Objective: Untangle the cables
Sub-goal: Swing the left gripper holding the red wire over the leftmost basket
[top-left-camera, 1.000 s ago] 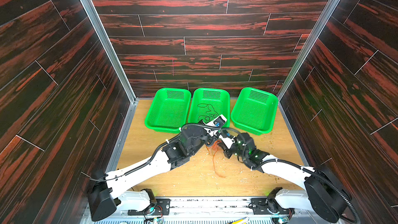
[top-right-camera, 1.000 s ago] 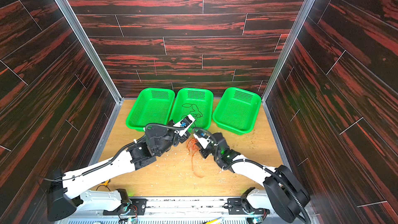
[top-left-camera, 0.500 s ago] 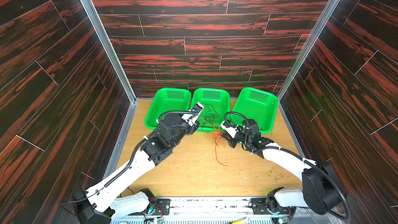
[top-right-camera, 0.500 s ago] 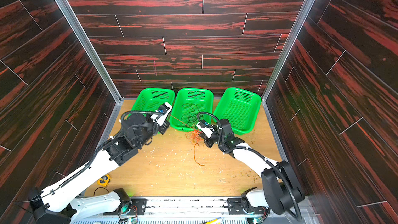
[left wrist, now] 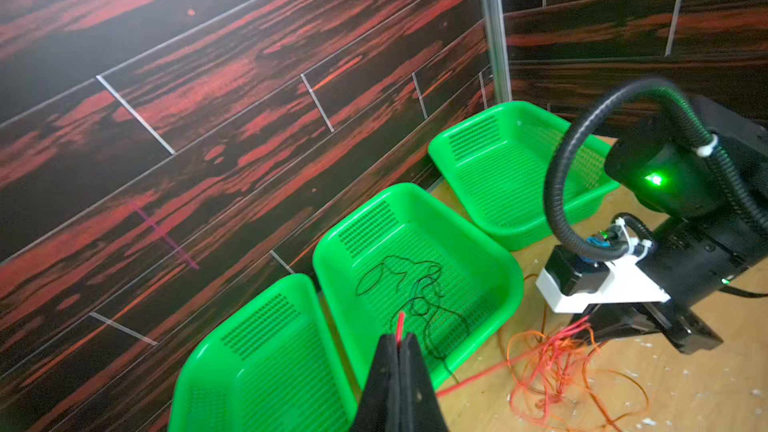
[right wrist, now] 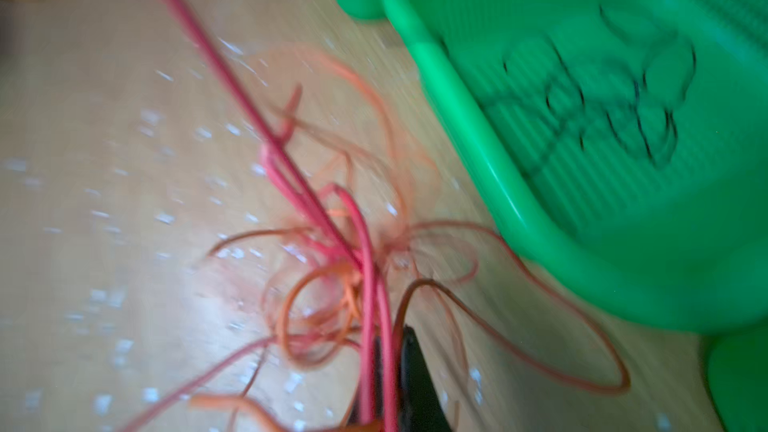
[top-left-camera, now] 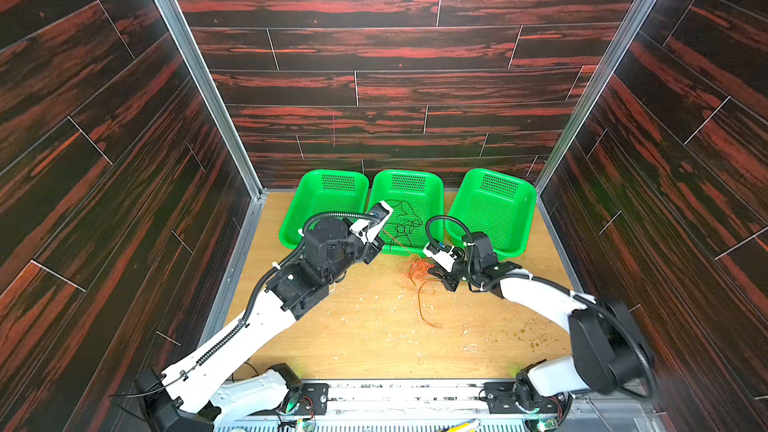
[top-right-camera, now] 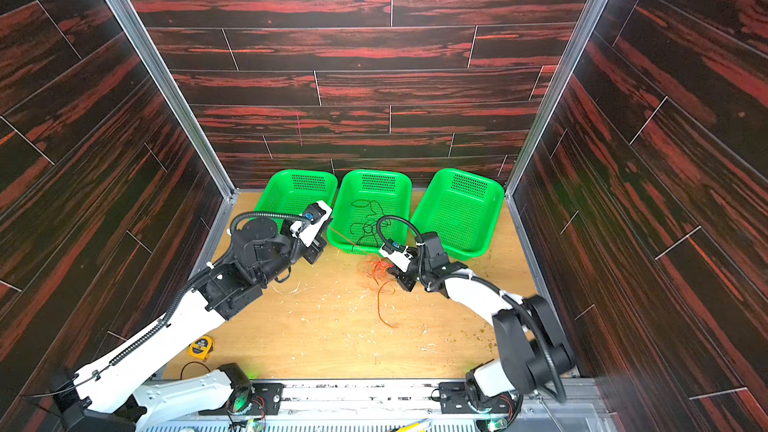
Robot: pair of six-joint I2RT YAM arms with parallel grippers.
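On the table (top-left-camera: 374, 338) just in front of the middle basket (top-left-camera: 409, 182), red cable (left wrist: 498, 367) and orange cable (top-left-camera: 419, 305) sit knotted together. Black cable (top-left-camera: 405, 222) already lies alone in that basket. Left gripper (left wrist: 399, 340) is clamped on the red end, and right gripper (right wrist: 392, 351) is clamped on red at the knot, with the strand taut between them. Roughly a third done: red/orange separation is left, and the outer baskets (top-left-camera: 490, 218) hold nothing.

The left arm (top-left-camera: 270, 322) and right arm (top-left-camera: 536, 297) wear white shells between black joint housings, each trailing a black corrugated hose (top-left-camera: 332, 214) with white zip ties (left wrist: 706, 145). A green light (left wrist: 654, 179) glows on the right wrist; the left gripper (left wrist: 399, 338) has black tapered fingers (left wrist: 384, 367).
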